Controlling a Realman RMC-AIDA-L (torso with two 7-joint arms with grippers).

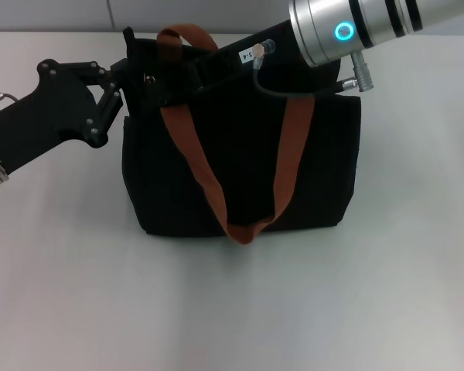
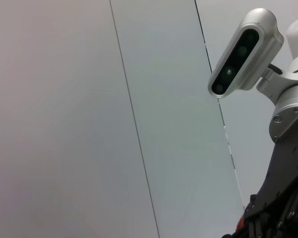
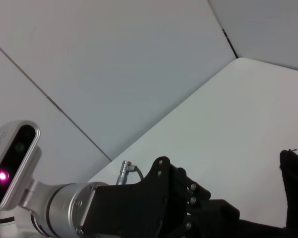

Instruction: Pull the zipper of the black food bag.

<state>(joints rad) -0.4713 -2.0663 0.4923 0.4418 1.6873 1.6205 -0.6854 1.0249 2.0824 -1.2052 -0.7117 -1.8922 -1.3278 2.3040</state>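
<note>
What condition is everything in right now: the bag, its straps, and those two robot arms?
black food bag: upright on the white table.
Orange strap handles: one draped down the bag's front.
Zipper: hidden from view.
Left end effector: at the bag's top left corner.
Right end effector: reaching across the bag's top edge.

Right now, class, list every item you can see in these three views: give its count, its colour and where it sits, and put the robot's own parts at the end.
black food bag: one, black, standing mid-table.
strap handles: two, rust-orange; one drapes down the bag's near face, the other arches at its top left corner.
table: one, white, under the bag.
wall panels: pale grey, behind the table.
zipper: not visible; the arms cover the bag's upper edge.
left gripper: one, black, at the bag's top left corner.
right gripper: one, black on a silver arm, reaching across the bag's top toward the left corner.
</note>
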